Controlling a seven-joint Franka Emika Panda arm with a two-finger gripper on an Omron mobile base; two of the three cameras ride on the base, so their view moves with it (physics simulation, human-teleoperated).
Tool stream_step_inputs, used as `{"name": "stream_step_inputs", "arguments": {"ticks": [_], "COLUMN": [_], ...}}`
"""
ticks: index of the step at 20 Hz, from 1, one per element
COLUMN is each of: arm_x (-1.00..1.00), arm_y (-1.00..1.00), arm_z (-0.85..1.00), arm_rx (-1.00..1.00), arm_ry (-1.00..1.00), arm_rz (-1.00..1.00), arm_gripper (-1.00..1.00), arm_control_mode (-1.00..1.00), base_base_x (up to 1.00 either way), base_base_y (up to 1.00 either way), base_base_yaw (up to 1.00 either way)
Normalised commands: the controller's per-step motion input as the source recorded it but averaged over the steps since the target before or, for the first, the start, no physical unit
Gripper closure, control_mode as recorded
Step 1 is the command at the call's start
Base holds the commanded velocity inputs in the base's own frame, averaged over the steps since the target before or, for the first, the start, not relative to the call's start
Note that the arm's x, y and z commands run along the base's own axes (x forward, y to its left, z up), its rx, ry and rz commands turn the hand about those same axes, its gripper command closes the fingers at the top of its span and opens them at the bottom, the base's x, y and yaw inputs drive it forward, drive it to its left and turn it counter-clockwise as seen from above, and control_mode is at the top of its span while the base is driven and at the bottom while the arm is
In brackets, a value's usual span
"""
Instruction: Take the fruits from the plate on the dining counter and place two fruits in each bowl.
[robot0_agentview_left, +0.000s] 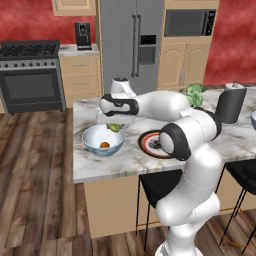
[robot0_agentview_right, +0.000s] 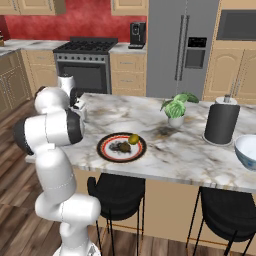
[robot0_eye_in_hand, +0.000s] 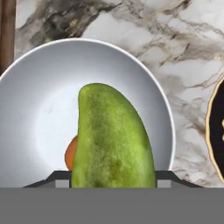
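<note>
My gripper (robot0_agentview_left: 114, 125) is shut on the green fruit (robot0_agentview_left: 115, 128), holding it just above the left bowl (robot0_agentview_left: 95, 142) on the dining counter (robot0_agentview_left: 100, 167). In the hand view the green fruit (robot0_eye_in_hand: 113, 140) stands between the finger tips of the gripper (robot0_eye_in_hand: 113, 181), over the bowl's white inside (robot0_eye_in_hand: 39, 109). An orange fruit (robot0_eye_in_hand: 70, 154) lies in that bowl, partly behind the green one; the orange fruit (robot0_agentview_left: 104, 145) is also visible from the left base. The plate (robot0_agentview_right: 107, 152) holds a yellow-green fruit (robot0_agentview_right: 133, 138) and a dark brown fruit (robot0_agentview_right: 120, 146). The second bowl (robot0_agentview_right: 247, 150) sits at the counter's far right.
A potted plant (robot0_agentview_right: 176, 107) and a black cylinder (robot0_agentview_right: 220, 122) stand on the counter beyond the plate. Black stools (robot0_agentview_right: 116, 192) are tucked under the near edge. My own arm (robot0_agentview_left: 165, 107) stretches across the counter to the left of the plate (robot0_agentview_left: 148, 145).
</note>
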Motion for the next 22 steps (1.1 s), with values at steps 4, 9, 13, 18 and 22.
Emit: {"name": "stream_step_inputs", "arguments": {"ticks": [4,9,13,18,22], "arm_x": [0.00,0.00,0.00,0.00,0.00], "arm_y": [0.00,0.00,0.00,0.00,0.00], "arm_z": [-0.36,-0.29,-0.33,-0.29,-0.20], "arm_rx": [-0.16,-0.11,-0.05,-0.04,-0.03], "arm_ry": [0.00,0.03,0.05,0.05,0.01], "arm_rz": [0.08,0.01,0.00,0.00,0.00], "arm_gripper": [1.00,1.00,1.00,1.00,1.00], "arm_control_mode": [-1.00,-1.00,-1.00,-1.00,-1.00], "base_base_x": [0.00,0.00,0.00,0.00,0.00], "base_base_y": [0.00,0.00,0.00,0.00,0.00], "base_base_yaw": [0.00,0.00,0.00,0.00,0.00]}}
